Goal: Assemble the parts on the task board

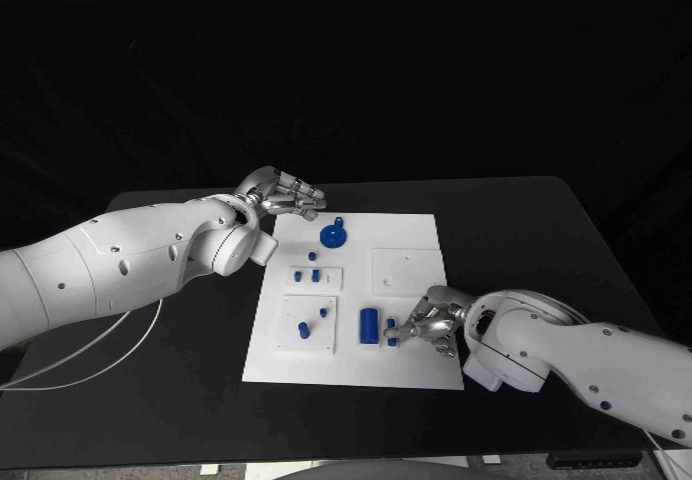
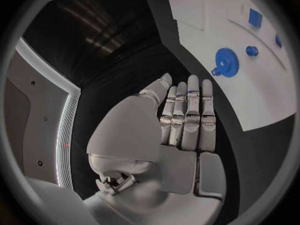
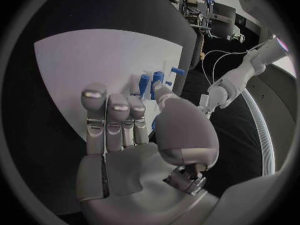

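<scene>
At far left of the white board (image 1: 411, 372), left hand (image 1: 284, 193) hovers off its corner, fingers apart, empty. Blue gear (image 1: 333, 236) just right. Right hand (image 1: 427, 322) near edge: fingers at blue pegs (image 1: 369, 325), grip unclear. Seat vertically, don't tilt.

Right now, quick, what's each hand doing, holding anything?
Left hand: open, fingers straight, holding nothing.
Right hand: over the task board by the blue parts; a grip cannot be told.
</scene>
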Motion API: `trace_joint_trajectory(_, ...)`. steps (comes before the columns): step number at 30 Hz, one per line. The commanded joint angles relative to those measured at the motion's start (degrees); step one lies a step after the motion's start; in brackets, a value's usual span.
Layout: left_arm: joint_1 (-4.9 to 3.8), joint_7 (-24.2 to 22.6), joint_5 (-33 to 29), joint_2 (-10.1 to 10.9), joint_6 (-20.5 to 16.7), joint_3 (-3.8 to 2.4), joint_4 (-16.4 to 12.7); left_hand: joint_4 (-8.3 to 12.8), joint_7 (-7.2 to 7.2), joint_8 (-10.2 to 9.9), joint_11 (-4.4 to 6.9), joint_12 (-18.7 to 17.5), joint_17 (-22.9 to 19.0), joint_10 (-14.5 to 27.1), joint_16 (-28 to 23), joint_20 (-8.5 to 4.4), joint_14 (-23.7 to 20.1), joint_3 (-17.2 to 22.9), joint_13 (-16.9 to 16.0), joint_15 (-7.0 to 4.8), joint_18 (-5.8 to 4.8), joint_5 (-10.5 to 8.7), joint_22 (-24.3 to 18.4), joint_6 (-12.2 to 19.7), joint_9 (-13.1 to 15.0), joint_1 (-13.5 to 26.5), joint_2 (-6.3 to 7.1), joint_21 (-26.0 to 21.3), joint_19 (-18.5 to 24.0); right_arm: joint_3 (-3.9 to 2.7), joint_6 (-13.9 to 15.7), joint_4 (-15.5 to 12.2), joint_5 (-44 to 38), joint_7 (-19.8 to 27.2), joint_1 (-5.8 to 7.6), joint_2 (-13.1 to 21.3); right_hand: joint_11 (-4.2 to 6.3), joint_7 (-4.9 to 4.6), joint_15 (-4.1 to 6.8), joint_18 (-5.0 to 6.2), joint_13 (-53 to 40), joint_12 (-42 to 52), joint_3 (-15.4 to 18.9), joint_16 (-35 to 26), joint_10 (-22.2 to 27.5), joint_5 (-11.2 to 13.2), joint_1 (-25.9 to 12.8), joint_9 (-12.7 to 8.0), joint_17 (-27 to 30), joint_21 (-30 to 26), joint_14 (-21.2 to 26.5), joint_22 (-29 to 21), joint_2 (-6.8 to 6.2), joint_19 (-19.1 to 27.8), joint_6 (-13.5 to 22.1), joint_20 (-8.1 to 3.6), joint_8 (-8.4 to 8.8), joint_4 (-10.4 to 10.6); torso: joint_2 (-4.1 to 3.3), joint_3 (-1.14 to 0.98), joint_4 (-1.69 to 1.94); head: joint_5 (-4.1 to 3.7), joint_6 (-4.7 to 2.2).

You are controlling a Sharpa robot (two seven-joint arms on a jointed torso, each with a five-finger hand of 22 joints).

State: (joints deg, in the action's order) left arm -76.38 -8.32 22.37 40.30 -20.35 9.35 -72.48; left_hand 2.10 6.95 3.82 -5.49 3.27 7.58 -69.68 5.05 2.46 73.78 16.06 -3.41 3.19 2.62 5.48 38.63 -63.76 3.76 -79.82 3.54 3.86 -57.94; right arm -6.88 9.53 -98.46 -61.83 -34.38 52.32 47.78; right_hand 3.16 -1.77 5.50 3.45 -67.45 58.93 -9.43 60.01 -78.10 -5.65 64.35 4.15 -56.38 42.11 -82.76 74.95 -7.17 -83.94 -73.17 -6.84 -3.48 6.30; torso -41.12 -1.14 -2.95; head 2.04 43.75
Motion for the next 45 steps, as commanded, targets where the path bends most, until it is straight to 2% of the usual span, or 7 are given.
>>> trace_joint_trajectory(1,-0.04,-0.1,0.1,0.0,0.7,-0.04,-0.1,-0.4,0.1,-0.2,0.19,0.0,0.1,0.2,-0.1,0.01,0.0,0.1,0.0,0.42,-0.79,0.31,-0.1,0.6,0.0,-0.1,-0.3,0.2,-0.6,0.01,-0.8,-0.8,0.5,1.9,-0.07,0.4,-0.28,0.06,0.19,-0.48,0.1,-0.2,0.1,-0.2,0.0,-0.5,-0.2,0.0,-0.1,-0.1,-0.3,4.4,0.8,-3.2,-0.3,-0.13,-0.17,-0.7,0.01,-0.01,-0.03,-0.03,0.07)
trace_joint_trajectory(13,-0.03,0.0,0.1,0.0,0.7,-0.03,-0.1,-0.4,0.1,-0.2,0.19,0.0,0.1,0.2,-0.1,0.01,0.0,0.1,0.0,0.42,-0.79,0.31,-0.1,0.7,0.0,-0.1,-0.3,0.2,-0.6,-0.04,-0.7,-1.3,-0.2,2.1,-0.08,1.1,-0.24,0.1,0.24,-0.48,0.1,-0.2,0.1,-0.2,0.0,-1.5,-0.1,0.0,-0.1,0.1,-0.3,4.4,1.42,-3.2,-0.3,-0.16,-0.18,-1.8,-0.01,0.04,0.06,-0.18,0.12)
trace_joint_trajectory(15,-0.03,0.0,0.1,0.1,0.7,-0.03,-0.1,-0.4,0.1,-0.2,0.19,0.0,0.1,0.2,-0.1,0.01,0.0,0.1,0.0,0.42,-0.79,0.31,-0.1,0.7,0.0,-0.1,-0.3,0.2,-0.6,-0.04,-1.2,-1.1,-0.8,1.9,-0.08,1.2,-0.17,0.17,0.3,-0.49,0.1,-0.2,-0.5,-0.3,0.0,-2.3,1.3,0.0,0.0,-0.1,-0.2,4.4,1.82,-3.2,-0.2,-0.2,-0.16,-3.8,0.02,0.07,0.03,-0.16,0.13)
trace_joint_trajectory(21,-0.03,0.1,0.2,0.1,0.7,-0.03,-0.1,-0.4,0.1,-0.2,0.19,0.0,0.1,0.2,-0.1,0.01,0.0,0.1,0.0,0.42,-0.79,0.31,-0.1,0.7,0.0,-0.1,-0.3,0.2,-0.6,-0.05,-2.6,-0.4,-1.9,1.0,-0.08,1.0,-0.05,0.28,0.35,-0.61,0.0,-0.2,-4.3,-0.3,0.0,-0.5,1.8,-0.1,-0.1,-0.1,-0.3,4.4,1.96,-3.2,-0.4,-0.25,-0.14,-10.2,0.02,0.11,0.04,-0.18,0.25)
trace_joint_trajectory(29,-0.03,0.1,0.2,0.1,0.7,-0.02,-0.2,-0.6,0.13,-0.2,0.19,0.0,0.1,0.2,-0.1,0.01,0.0,0.1,0.0,0.42,-0.8,0.29,-0.2,0.8,-0.1,-0.1,-0.29,0.2,-0.6,-0.04,-2.6,0.0,-2.8,-0.7,-0.08,0.6,-0.05,0.36,0.29,-0.7,-0.3,0.2,-5.5,-0.2,-0.1,1.6,3.0,-0.1,-0.2,0.0,-0.3,4.5,2.63,-3.2,-0.9,-0.22,-0.11,-13.7,0.01,0.07,0.07,-0.21,0.25)
trace_joint_trajectory(41,-0.03,0.1,0.2,0.1,0.7,-0.01,-0.2,-0.6,0.13,-0.2,0.19,0.0,0.1,0.2,-0.1,0.01,0.0,0.1,0.0,0.42,-0.8,0.29,-0.2,0.8,-0.1,-0.1,-0.29,0.2,-0.6,-0.03,-1.5,0.9,-3.3,-1.8,-0.09,-0.4,-0.02,0.47,0.29,-0.74,-0.4,0.3,-5.6,-0.1,-0.3,1.6,1.9,-0.1,-0.2,0.2,-0.3,4.5,2.04,-3.3,-1.0,-0.22,-0.15,-11.3,-0.03,0.09,0.09,-0.14,0.39)
trace_joint_trajectory(45,-0.03,0.2,0.2,0.2,0.7,0.0,-0.2,-0.6,0.13,-0.2,0.19,0.0,0.1,0.2,-0.1,0.01,0.0,0.1,0.0,0.42,-0.8,0.29,-0.2,0.8,-0.1,-0.1,-0.29,0.2,-0.6,-0.03,-1.2,1.0,-3.8,-2.0,-0.09,-0.5,0.04,0.57,0.34,-0.79,-0.5,0.3,-6.7,-0.1,-0.3,-0.4,2.4,-0.1,-0.2,0.3,-0.3,4.5,2.85,-3.3,-1.0,-0.28,-0.15,-12.9,-0.03,0.09,0.08,-0.14,0.47)
